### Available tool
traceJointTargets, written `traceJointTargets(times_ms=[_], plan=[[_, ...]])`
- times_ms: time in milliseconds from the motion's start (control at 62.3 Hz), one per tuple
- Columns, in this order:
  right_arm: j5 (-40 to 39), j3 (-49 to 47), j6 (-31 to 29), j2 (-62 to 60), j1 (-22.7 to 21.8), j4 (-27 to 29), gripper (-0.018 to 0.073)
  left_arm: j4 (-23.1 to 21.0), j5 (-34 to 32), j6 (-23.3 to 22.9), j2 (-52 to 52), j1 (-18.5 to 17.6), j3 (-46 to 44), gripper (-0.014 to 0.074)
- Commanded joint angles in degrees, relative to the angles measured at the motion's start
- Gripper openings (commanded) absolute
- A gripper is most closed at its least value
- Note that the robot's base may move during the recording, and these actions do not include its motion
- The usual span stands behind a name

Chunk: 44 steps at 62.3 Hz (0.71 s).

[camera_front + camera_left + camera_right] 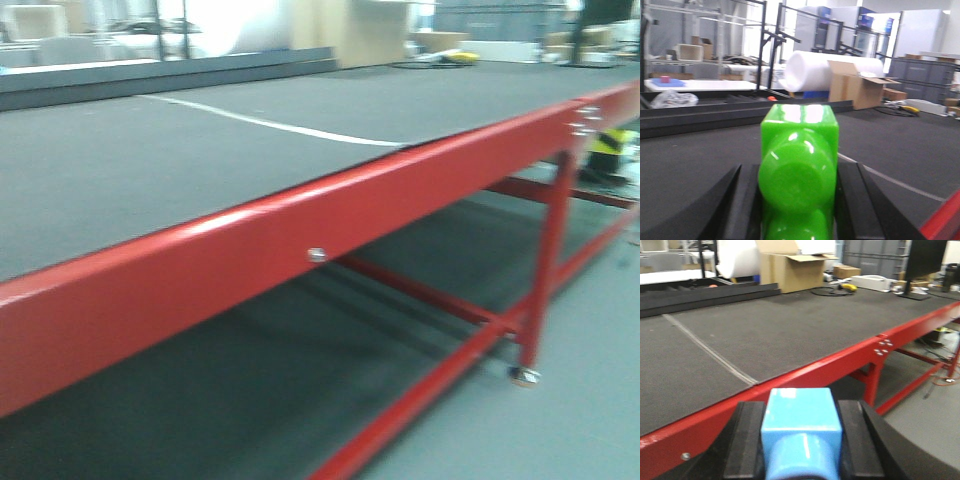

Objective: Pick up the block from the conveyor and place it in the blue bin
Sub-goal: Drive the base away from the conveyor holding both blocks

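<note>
The conveyor (pixel 200 170) presented as a wide dark grey belt carried on a red frame (pixel 300 240), with 1 pale seam (pixel 270 125) running diagonally across its surface. A dark rail (pixel 715 112) edged the far side. The left gripper (pixel 796 172) was closed on a green block (pixel 799 135); both black fingers pressed against the block's sides, and 1 round stud faced the wrist camera. This block was held over the belt, clear of its surface, with the frame visible at the lower right corner of that view. The right gripper (pixel 801 407) was likewise clamped on a blue block (pixel 801 427), fingers tight on either side. That block sat on the near side of the frame, outside the belt edge, with the floor and frame legs showing to the right. In the front view neither arm appeared. Beyond the far rail stood a cardboard box (pixel 790 270) and a white foam roll (pixel 815 70). The front view was blurred, so fine belt detail could not be confirmed there.
</note>
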Motion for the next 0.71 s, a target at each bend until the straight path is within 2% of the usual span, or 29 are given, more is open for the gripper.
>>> traceJointTargets(times_ms=[0, 690], plan=[[-1.7, -0.4, 0.0, -0.1, 0.0, -0.4, -0.0162, -0.4, -0.8, 0.1, -0.3, 0.0, -0.1, -0.0111], [-1.8, -0.4, 0.0, -0.1, 0.0, -0.4, -0.0162, -0.4, -0.8, 0.1, -0.3, 0.0, -0.1, -0.0111]])
